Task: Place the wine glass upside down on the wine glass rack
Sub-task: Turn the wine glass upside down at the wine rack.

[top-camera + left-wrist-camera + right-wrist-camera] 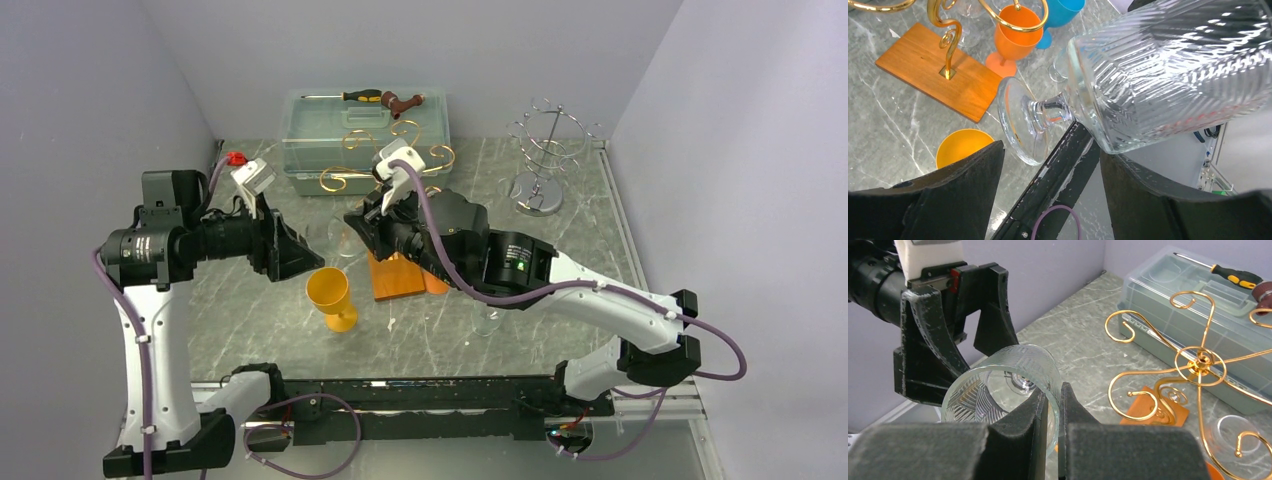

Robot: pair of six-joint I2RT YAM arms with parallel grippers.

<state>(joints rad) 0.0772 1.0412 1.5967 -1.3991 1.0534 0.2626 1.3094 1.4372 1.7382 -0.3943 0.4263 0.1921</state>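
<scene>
A clear ribbed wine glass (998,385) lies on its side in the air, foot toward the left arm. My right gripper (1050,395) is shut on its rim, one finger inside the bowl and one outside. In the left wrist view the bowl (1168,65) fills the upper right and the foot (1023,125) sits just ahead of my left gripper (1050,150), which is open and not touching it. The gold wire rack (1198,360) on a wooden base (938,75) stands to the right of the glass. From the top view the glass (345,240) hangs between both grippers.
A yellow goblet (330,295) stands on the table below the glass. Orange (1018,35) and blue (1060,12) goblets stand by the rack base. A plastic box (365,125) carrying a screwdriver sits at the back, a silver wire stand (545,150) at the back right.
</scene>
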